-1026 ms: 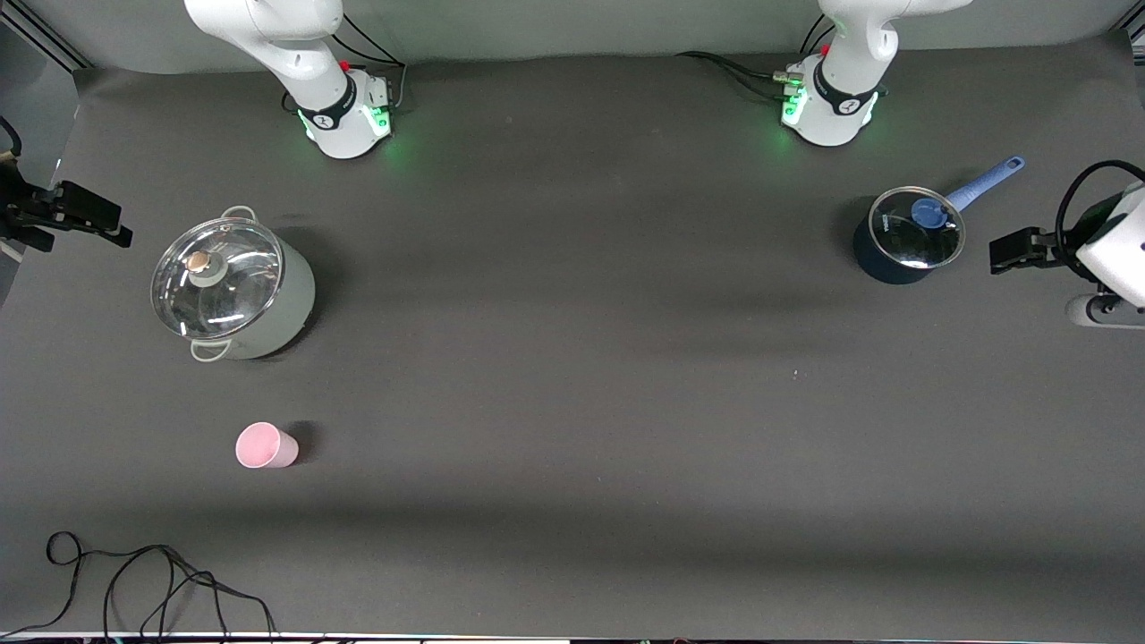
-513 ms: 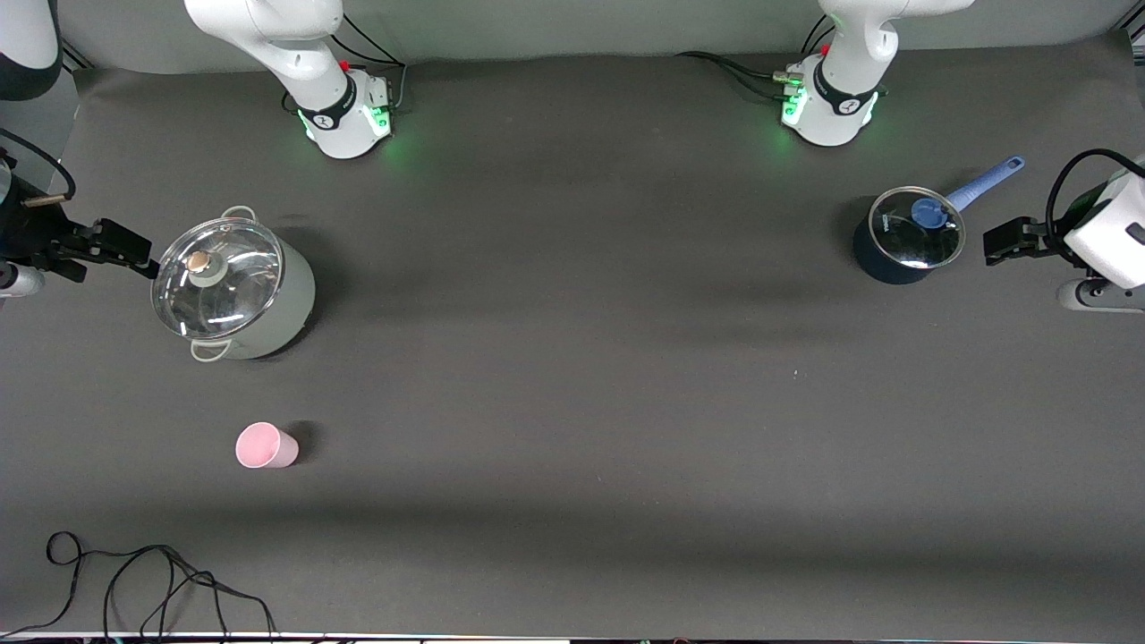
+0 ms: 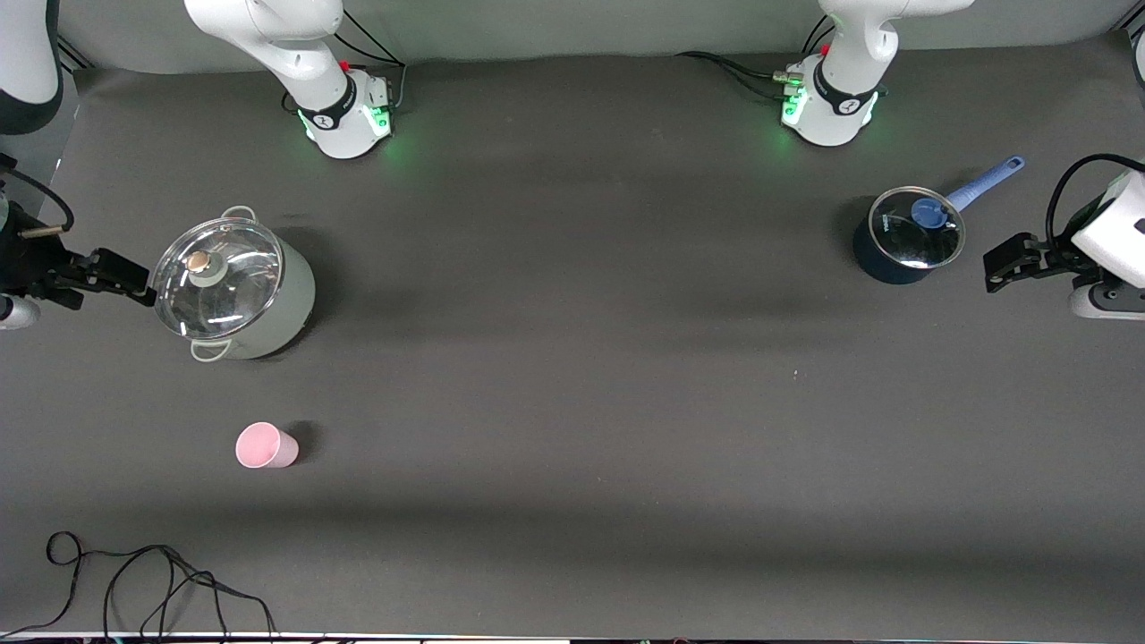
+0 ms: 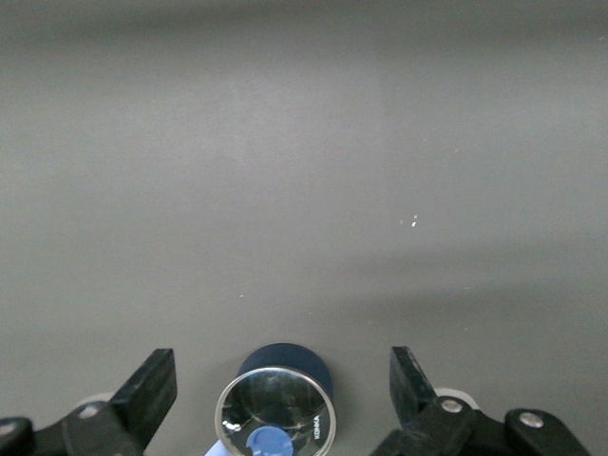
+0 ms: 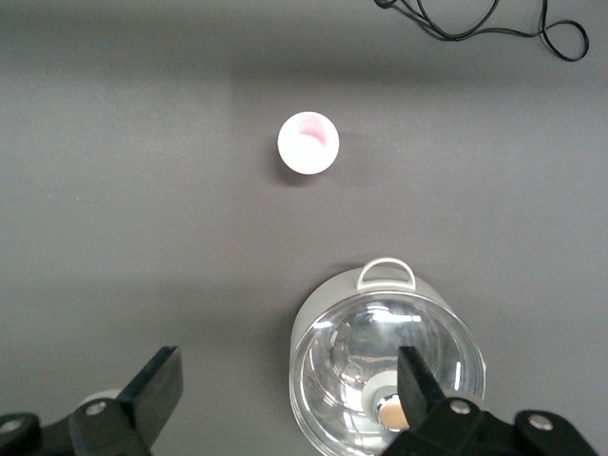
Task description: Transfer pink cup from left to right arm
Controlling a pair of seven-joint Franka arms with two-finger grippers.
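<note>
Right gripper (image 3: 134,280) at the right arm's end of the table, high above the level of the grey-green lidded stockpot (image 3: 234,288), fingers (image 5: 152,389) spread wide, holding nothing. Stockpot upright, glass lid (image 5: 385,366) on, brass-toned knob on top. Pink cup (image 3: 265,446) upright on the dark table mat (image 3: 572,402), nearer the front camera than the stockpot, apart from it, untouched. Black cable (image 3: 134,581) looped at the mat's near edge. Dark blue saucepan (image 3: 908,234) with glass lid, blue knob, blue handle at the left arm's end. Left gripper (image 3: 1004,268) high above the level of the saucepan, fingers (image 4: 152,389) spread, empty.
</note>
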